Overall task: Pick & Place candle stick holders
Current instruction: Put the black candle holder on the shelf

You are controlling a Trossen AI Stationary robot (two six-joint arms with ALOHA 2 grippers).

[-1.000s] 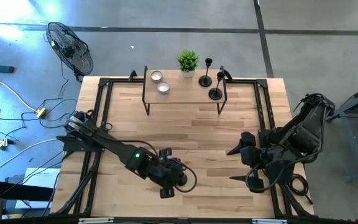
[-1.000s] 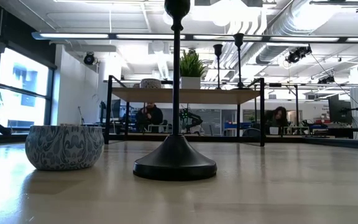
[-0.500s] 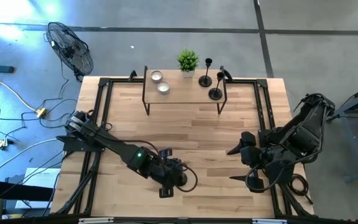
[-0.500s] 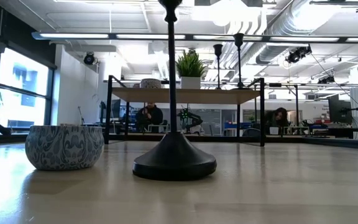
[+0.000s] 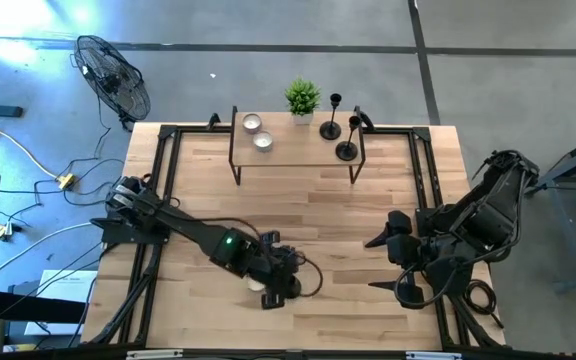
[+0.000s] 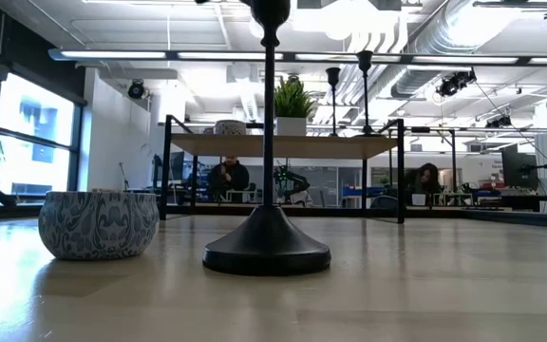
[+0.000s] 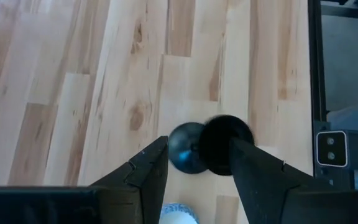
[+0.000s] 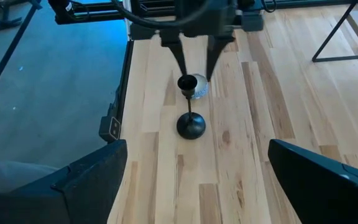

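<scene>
Looking down on a pale wooden table (image 5: 388, 200) in an open workshop with a grey floor. Taking the raised shelf (image 5: 288, 152) at the far edge as landmark. Finding two candle stick holders (image 5: 331, 128) standing on the shelf's right end, with a small green plant (image 5: 302, 98) beside them on the shelf and two pale candles (image 5: 252, 123) on the shelf's left end. Spotting the third holder (image 6: 268, 249) well in front of the shelf, standing upright on its round base, just beside a patterned bowl (image 6: 98, 224). Seeing the left gripper (image 8: 197, 73) hanging over that holder, fingers parted and straddling its top cup; not managing to tell whether they are touching it. Noting the right gripper (image 5: 371, 266) waiting well in front of the shelf's right end, spread wide and holding nothing.
</scene>
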